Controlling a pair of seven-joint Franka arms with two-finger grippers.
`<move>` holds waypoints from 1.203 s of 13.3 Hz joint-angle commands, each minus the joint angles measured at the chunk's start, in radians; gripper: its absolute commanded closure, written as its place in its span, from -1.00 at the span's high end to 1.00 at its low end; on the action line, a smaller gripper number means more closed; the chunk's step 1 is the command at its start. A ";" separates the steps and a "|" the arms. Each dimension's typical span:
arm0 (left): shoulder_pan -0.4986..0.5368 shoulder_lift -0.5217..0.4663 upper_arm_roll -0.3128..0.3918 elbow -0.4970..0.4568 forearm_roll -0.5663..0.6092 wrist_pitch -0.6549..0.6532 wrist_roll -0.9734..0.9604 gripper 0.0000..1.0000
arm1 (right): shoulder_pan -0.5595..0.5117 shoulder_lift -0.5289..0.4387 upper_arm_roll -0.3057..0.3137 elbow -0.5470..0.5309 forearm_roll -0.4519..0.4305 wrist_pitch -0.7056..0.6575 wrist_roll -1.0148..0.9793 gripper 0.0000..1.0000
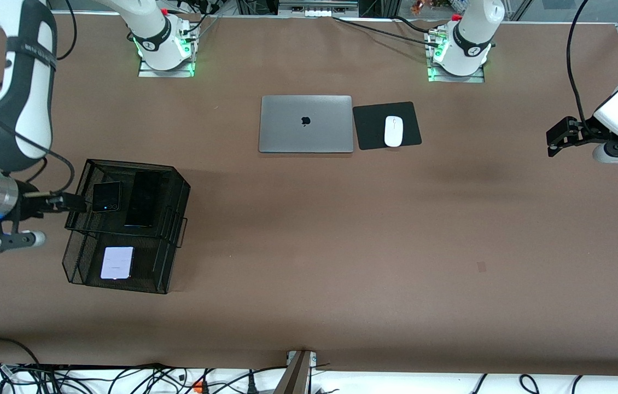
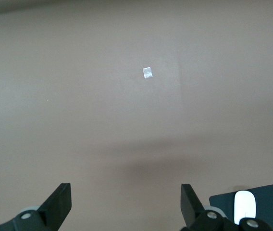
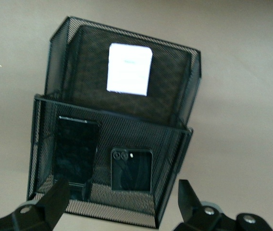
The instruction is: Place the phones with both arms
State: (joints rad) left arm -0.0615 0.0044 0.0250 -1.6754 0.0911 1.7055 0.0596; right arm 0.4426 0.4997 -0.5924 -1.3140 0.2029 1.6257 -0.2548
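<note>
A black mesh two-tier rack (image 1: 167, 241) stands at the right arm's end of the table. Its upper tier holds the small squarish black phone (image 1: 106, 197) and the long slim black phone (image 1: 142, 200) side by side. Its lower tier, nearer the front camera, holds the pale lavender phone (image 1: 117, 262). My right gripper (image 1: 70, 203) is open and empty, just off the rack's upper tier. The right wrist view shows the rack (image 3: 45, 139), the lavender phone (image 3: 129, 70), the slim phone (image 3: 75, 149), the squarish phone (image 3: 131, 169) and that gripper (image 3: 124, 202). My left gripper (image 1: 555, 141) is open and empty over bare table at the left arm's end (image 2: 126, 202).
A closed silver laptop (image 1: 305, 123) lies mid-table toward the arms' bases. Beside it a white mouse (image 1: 394, 131) sits on a black pad (image 1: 369, 128); both show in the left wrist view, the mouse (image 2: 245, 204) on the pad (image 2: 271, 202). A small pale mark (image 2: 147, 73) is on the brown table.
</note>
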 commanded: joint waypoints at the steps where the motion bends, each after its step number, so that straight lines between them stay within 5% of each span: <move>1: -0.001 0.013 0.004 0.031 -0.025 -0.024 0.012 1.00 | -0.030 -0.223 0.144 -0.223 -0.143 0.071 0.132 1.00; 4: 0.000 0.013 0.004 0.031 -0.025 -0.024 0.017 1.00 | -0.248 -0.349 0.394 -0.293 -0.209 0.059 0.190 1.00; 7: 0.003 0.013 0.004 0.031 -0.025 -0.033 0.020 1.00 | -0.401 -0.401 0.517 -0.284 -0.217 -0.019 0.190 1.00; 16: 0.006 0.013 0.006 0.031 -0.050 -0.044 0.020 1.00 | -0.413 -0.408 0.522 -0.234 -0.221 -0.101 0.195 1.00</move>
State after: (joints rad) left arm -0.0573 0.0047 0.0267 -1.6752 0.0679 1.6850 0.0597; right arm 0.0445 0.0965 -0.0878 -1.5583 -0.0009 1.5437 -0.0750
